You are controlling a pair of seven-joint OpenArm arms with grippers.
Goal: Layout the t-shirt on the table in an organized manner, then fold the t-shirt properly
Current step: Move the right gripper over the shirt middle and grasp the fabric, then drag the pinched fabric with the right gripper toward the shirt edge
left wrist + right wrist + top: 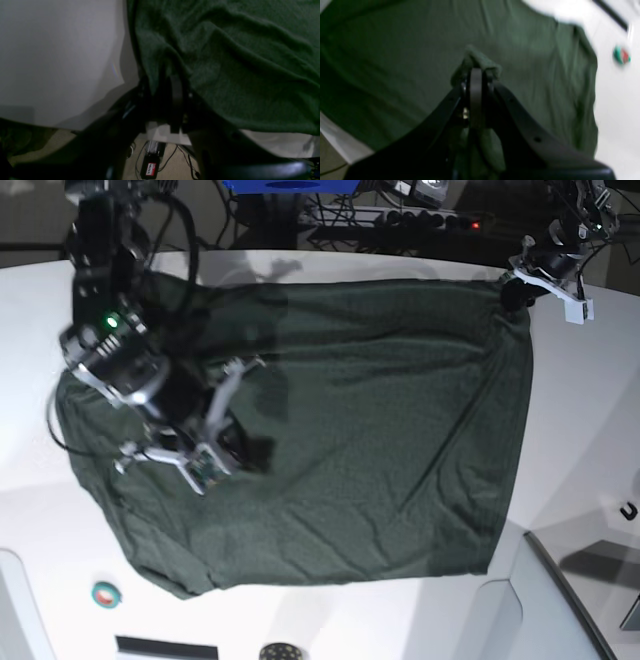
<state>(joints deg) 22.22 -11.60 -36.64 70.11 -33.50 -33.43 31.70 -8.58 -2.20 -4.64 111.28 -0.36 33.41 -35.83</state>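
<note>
The dark green t-shirt (380, 400) lies spread and wrinkled across the white table (590, 430). My left gripper (512, 288) is at the shirt's far right corner in the base view. In the left wrist view the left gripper (170, 81) is shut on the t-shirt's (237, 62) edge, where it meets bare table (50, 50). My right gripper (240, 452) is over the shirt's left part. In the right wrist view the right gripper (476, 68) is shut on a raised pinch of the t-shirt (395, 62), lifted above the flat cloth.
A small green and red roll (106, 593) lies on the table near the shirt's front left corner, and shows as the roll (621, 55) in the right wrist view. A dark seam (570, 595) runs at the front right. Cables and a power strip (400, 218) lie behind the table.
</note>
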